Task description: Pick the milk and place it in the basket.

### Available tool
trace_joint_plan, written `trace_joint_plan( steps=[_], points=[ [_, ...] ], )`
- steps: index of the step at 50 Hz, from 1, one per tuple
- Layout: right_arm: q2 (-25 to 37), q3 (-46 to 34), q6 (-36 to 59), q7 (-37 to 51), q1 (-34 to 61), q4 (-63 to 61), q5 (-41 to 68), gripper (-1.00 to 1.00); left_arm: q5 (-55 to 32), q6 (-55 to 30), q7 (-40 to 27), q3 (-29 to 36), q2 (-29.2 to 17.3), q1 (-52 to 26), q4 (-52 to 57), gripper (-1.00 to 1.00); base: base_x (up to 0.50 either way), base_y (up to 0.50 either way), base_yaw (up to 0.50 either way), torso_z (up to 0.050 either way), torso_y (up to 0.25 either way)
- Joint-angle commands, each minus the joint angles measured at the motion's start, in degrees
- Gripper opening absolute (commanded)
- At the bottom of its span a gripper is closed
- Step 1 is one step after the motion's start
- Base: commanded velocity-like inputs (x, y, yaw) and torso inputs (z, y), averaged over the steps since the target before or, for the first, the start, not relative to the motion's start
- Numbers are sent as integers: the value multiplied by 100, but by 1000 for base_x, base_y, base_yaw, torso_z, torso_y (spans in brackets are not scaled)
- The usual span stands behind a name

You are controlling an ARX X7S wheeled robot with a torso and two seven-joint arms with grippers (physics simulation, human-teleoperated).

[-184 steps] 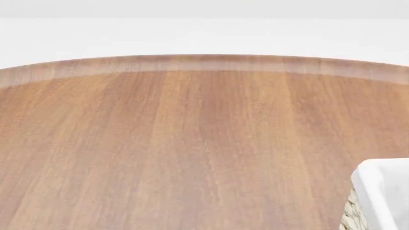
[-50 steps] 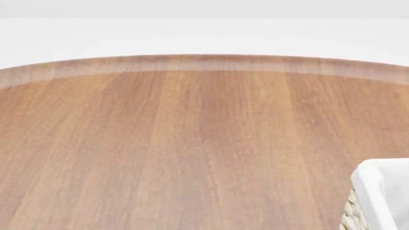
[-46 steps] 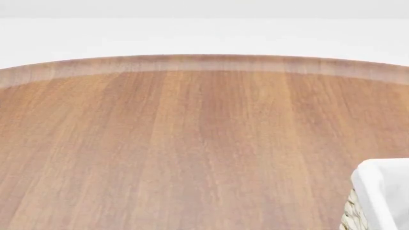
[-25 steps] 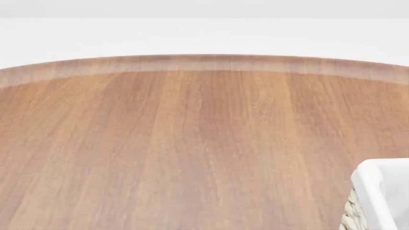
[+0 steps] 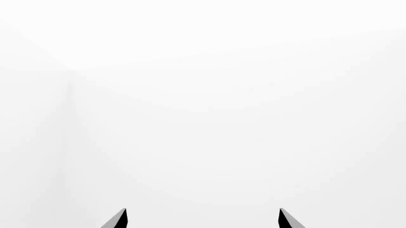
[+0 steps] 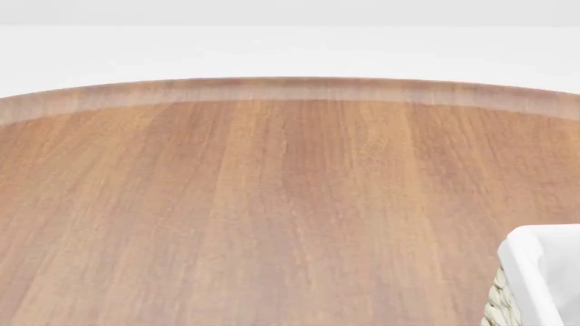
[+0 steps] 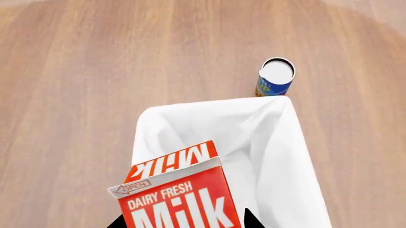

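- Closest in, from the right wrist camera: the right claw [image 7: 182, 221] has the milk [image 7: 174, 194] clamped between its two dark fingertips, which show on either side of the carton's red face.
- The carton fills the near part of that view, gable end pointing toward the camera, "DAIRY FRESH Milk" readable, an "OPEN" arrow on the fold.
- It's held up in the air, not resting on anything, and that makes sense: it sits over the mouth of the basket [image 7: 298, 142], so it looks lined up for a drop.
- Just beyond the carton, the white cloth lining opens wide; the interior that shows looks bare, with plenty of room for a small carton.
- My read: the carry is nearly done, and what's left is lowering or letting go over the lining.
- Past the basket's far corner, standing on the wooden counter [image 7: 76, 71], there's a small blue-and-yellow can [image 7: 275, 77] with a white top, near the rim but apart from it. Worth keeping clear of.
- The head camera sees little of this: a broad sweep of wood and one cloth-covered corner of the basket, with wicker below it. No arm or milk in that view.
- The left claw [image 5: 201, 219] shows two dark fingertips set well apart with nothing between them, released and idle, facing blank white surroundings away from the action.
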Motion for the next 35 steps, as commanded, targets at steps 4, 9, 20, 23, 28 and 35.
trace_joint_plan(
  steps=[4, 9, 20, 23, 28, 35],
  points=[
    [-29, 203, -251, 220, 141, 62, 200, -100, 4, 40, -10, -1, -22, 38, -10, 100, 0, 0, 0, 0, 0],
    [-200, 161, -375, 17, 350, 111, -88, -100, -11, 25, -17, 4, -28, 14, -11, 100, 0, 0, 0, 0, 2],
    [-483, 139, -797, -239, 514, 410, -486, -100, -30, 17, -32, 9, -40, -2, -6, 100, 1, 0, 0, 1, 1],
    [-484, 145, -795, -240, 511, 409, -489, -100, -33, 19, -36, 11, -43, -2, -7, 100, 0, 0, 0, 0, 0],
    [-484, 154, -792, -242, 506, 408, -495, -100, -37, 23, -41, 15, -48, -3, -8, 100, 0, 0, 0, 0, 2],
    [-485, 167, -787, -245, 499, 407, -503, -100, -42, 29, -48, 20, -55, -4, -10, 100, 0, 0, 0, 0, 0]
  ],
)
